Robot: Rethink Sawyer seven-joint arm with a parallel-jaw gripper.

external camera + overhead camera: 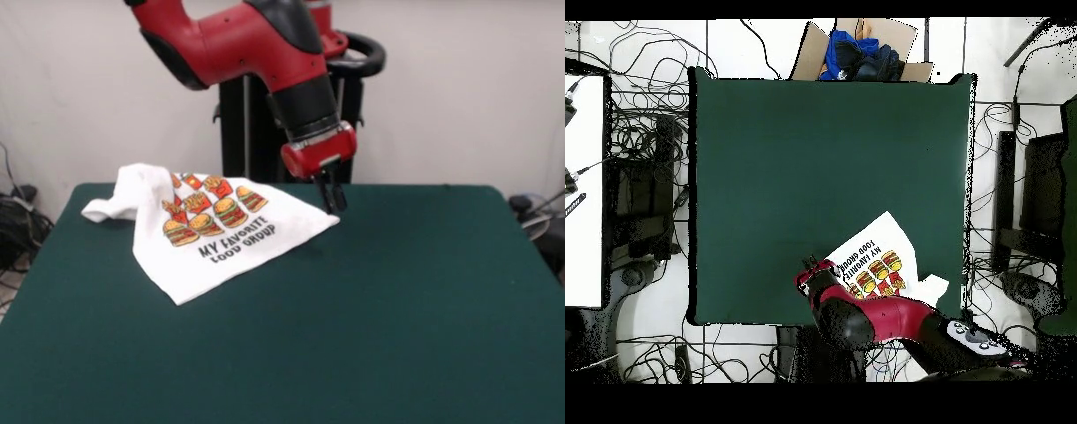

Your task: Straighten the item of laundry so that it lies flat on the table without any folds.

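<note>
Table (pixel 397 309) bears towel, gripper (pixel 333 201) at its corner.

The red and black arm (pixel 256 44) comes down from the pedestal (pixel 265 132) at the far side of the tabletop (pixel 397 309), its thick upper link lying nearly level above the far edge before the forearm bends steeply downward. The wrist ends in a red collar from which the gripper (pixel 333 201) hangs, tilted slightly. Its two short dark fingers (pixel 327 194) point down, close together with only a thin gap visible, tips at or just above the tabletop. In the overhead view the gripper (pixel 808 268) sits near the pedestal-side edge of the tabletop.
</note>
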